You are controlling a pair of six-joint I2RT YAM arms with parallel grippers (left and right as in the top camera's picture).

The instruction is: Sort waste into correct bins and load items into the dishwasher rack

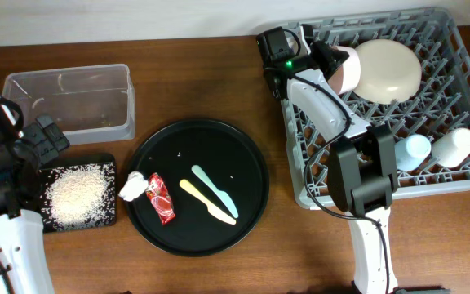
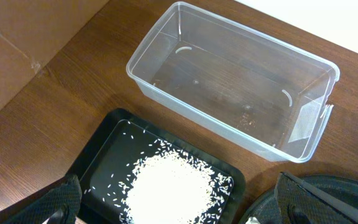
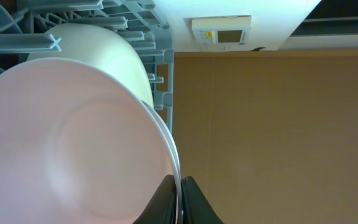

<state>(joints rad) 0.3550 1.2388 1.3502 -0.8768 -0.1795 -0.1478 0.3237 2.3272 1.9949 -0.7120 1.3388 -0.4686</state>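
My right gripper [image 3: 180,186] is shut on the rim of the pinkish-white bowl [image 3: 73,143], which stands on edge in the grey dishwasher rack [image 1: 463,49] next to the cream plate [image 1: 390,69]. A light blue cup [image 1: 414,151] and a white cup [image 1: 455,147] lie in the rack's near right part. My left gripper [image 2: 185,208] hangs open above the white rice [image 2: 169,186] heaped in the shallow black tray [image 2: 98,149]. Beyond the tray sits the clear tub [image 2: 229,81], holding nothing. The tissue [image 1: 133,188], red wrapper [image 1: 161,198], yellow utensil [image 1: 206,202] and mint utensil [image 1: 215,189] lie on the round black tray [image 1: 251,155].
The right arm [image 1: 357,163] stretches over the rack's left side. The wooden table [image 1: 202,73] shows between the clear tub and the rack. A wall runs behind the table's far edge.
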